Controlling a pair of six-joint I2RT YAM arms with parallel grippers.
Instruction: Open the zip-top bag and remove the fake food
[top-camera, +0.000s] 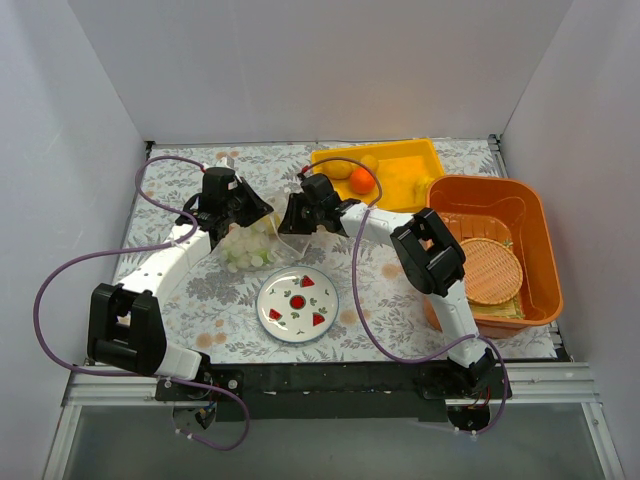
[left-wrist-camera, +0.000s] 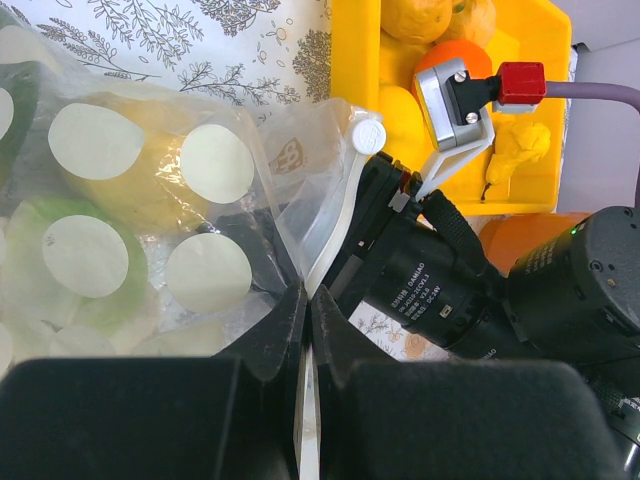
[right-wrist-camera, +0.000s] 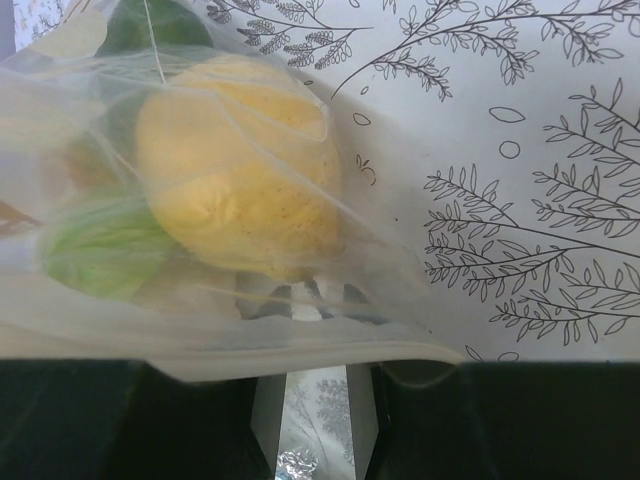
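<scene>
The zip-top bag lies between my two grippers, above the white plate. It holds a yellow lemon and a green piece, and its film has white dots. My left gripper is shut on the bag's white zip strip, which runs between its fingertips. My right gripper is part open at the bag's opposite lip; the film drapes over its jaws and hides the tips. The white slider sits at the strip's end. An orange and lemons lie in the yellow tray.
An orange plastic basket with a woven round mat inside stands at the right. The yellow tray is just behind the grippers. White walls close the back and sides. Purple cables loop over the floral tablecloth.
</scene>
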